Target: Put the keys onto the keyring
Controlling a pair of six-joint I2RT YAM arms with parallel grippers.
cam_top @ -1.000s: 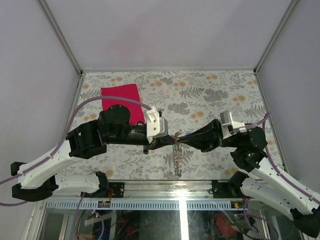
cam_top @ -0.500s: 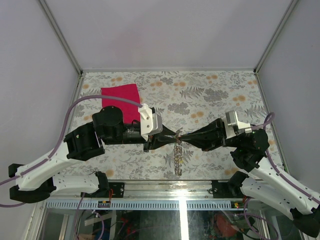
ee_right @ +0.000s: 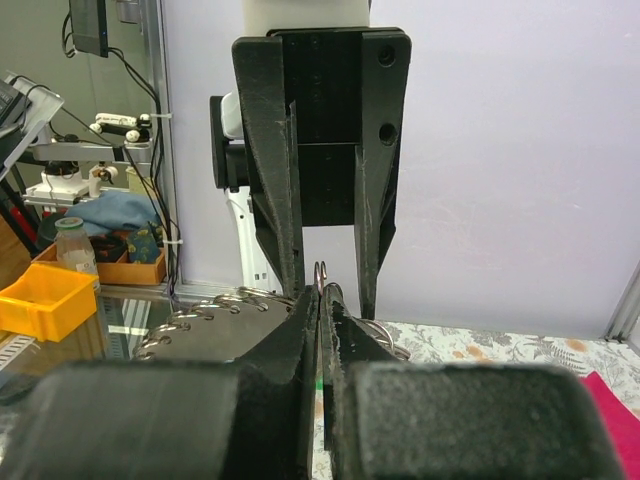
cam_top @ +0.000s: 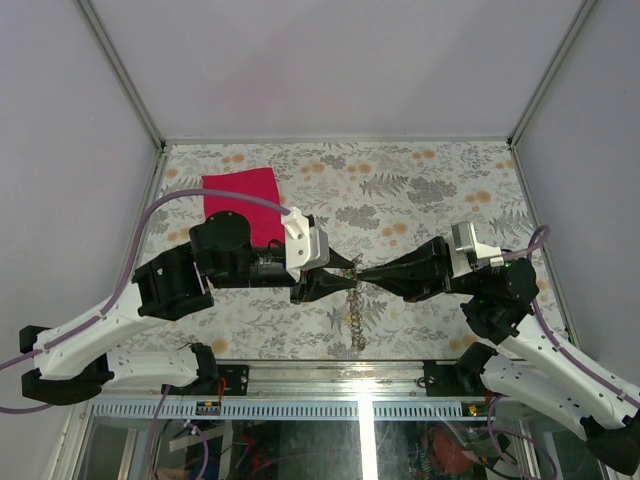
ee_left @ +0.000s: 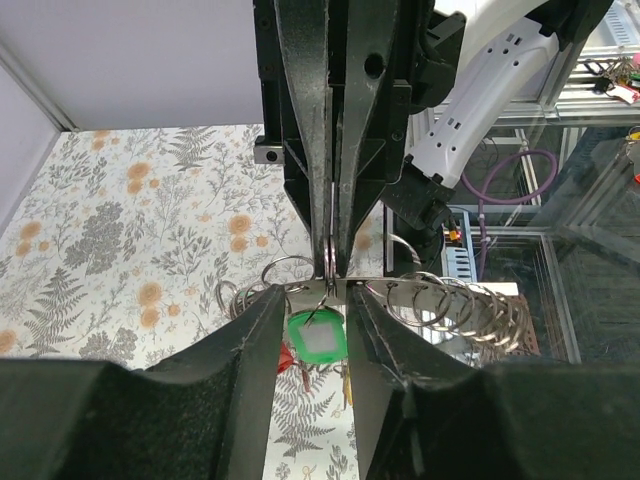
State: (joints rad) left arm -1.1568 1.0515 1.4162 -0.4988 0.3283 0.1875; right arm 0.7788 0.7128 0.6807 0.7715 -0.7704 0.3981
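The keyring (cam_top: 355, 318) hangs off the table between my two grippers, which meet tip to tip. In the left wrist view it is a grey metal band with many coiled loops (ee_left: 452, 300). My left gripper (ee_left: 315, 292) has its jaws partly apart, and the band spans between their tips. A green-tagged key (ee_left: 316, 336) hangs just below, with red (ee_left: 287, 356) and yellow (ee_left: 344, 376) pieces under it. My right gripper (ee_right: 320, 296) is shut on the small split ring (ee_right: 321, 272) that carries the green tag. The keyring's loops also show in the right wrist view (ee_right: 215, 308).
A magenta cloth square (cam_top: 243, 200) lies on the floral table (cam_top: 420, 190) at the back left, behind the left arm. Grey walls enclose the table on three sides. A metal rail (cam_top: 330, 372) runs along the near edge.
The left wrist has shifted a little upward. The keyring still hangs between the two grippers. The right arm has barely moved.
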